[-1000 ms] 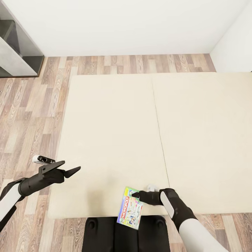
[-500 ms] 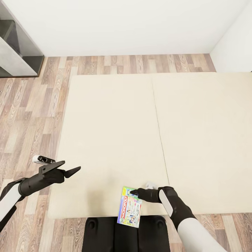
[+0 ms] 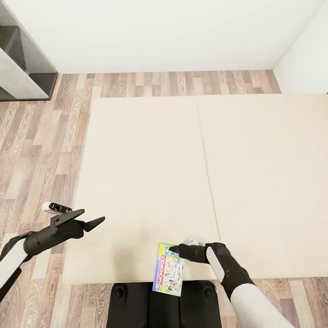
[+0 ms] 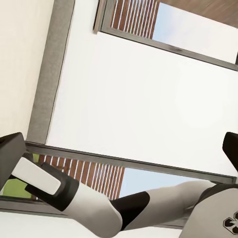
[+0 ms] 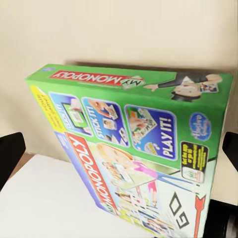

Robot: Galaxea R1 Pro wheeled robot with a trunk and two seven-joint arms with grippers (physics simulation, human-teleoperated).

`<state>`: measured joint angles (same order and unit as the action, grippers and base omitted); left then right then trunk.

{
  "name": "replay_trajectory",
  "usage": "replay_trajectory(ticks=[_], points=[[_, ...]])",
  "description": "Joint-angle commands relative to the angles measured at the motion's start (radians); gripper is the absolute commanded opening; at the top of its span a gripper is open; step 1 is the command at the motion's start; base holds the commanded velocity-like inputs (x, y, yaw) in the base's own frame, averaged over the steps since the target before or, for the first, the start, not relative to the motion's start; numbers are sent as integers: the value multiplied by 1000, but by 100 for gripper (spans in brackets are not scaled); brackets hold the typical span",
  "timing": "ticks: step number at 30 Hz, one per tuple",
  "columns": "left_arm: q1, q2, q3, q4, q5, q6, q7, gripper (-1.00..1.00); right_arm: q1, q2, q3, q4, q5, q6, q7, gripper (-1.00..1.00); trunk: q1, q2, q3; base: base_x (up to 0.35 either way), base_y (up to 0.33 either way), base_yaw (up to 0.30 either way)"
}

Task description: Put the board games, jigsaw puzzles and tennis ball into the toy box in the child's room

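From the head view, the bed (image 3: 150, 182) lay as a wide cream mattress with one seam line running front to back, its near edge close to the robot's dark base (image 3: 136, 300) and its left edge bordered by bare wood floor (image 3: 41, 150). Most of the mattress surface stood open, with nothing on it beyond the one box at the front.

The Monopoly board game (image 3: 169, 274) sat at the bed's near edge, just left of the seam, with its lower end hanging out past the mattress edge over the base. The right hand (image 3: 174, 249) reached in from the right, its tips at the box's upper right corner. In the right wrist view the box (image 5: 134, 148) stood large between the two dark fingertips (image 5: 10, 158), which showed at either side of it and clear of its faces, so the fingers were spread apart and not clamped on the box. The green lid edge with the printed name faced the cream bed surface beyond.

The left hand (image 3: 91, 218) hung above the bed's front left corner, near where mattress met floor, well apart from the box. Its two dark fingers were spread wide, with nothing between them. The left wrist view looked away toward a white wall and window frames (image 4: 163, 29), with part of the robot's white and black arm (image 4: 99, 208) crossing the picture.

A grey shelf unit (image 3: 23, 59) stood at the far left against the white wall, well away from the bed.
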<state>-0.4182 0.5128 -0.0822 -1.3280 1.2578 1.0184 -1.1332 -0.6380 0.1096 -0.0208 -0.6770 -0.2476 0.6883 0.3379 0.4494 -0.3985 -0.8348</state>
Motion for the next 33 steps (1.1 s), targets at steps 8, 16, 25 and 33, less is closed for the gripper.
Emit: replay_trajectory(ticks=[8, 16, 25, 33], points=[[-1, 1, -2, 0, 4, 6, -2, 100, 0, 11, -2, -1, -1, 10, 2, 100, 1, -2, -1, 0, 0, 0], [0, 1, -2, 1, 3, 6, -2, 100, 0, 12, -2, 1, -1, 10, -7, 100, 1, -2, -1, 0, 0, 0], [1, 1, -2, 0, 3, 6, -2, 100, 0, 13, -2, 3, 6, 11, -9, 100, 1, -2, -1, 0, 0, 0], [1, 1, 2, 1, 3, 6, -2, 100, 0, 13, -2, 4, 10, 5, -10, 100, 1, -2, -1, 0, 61, 0]])
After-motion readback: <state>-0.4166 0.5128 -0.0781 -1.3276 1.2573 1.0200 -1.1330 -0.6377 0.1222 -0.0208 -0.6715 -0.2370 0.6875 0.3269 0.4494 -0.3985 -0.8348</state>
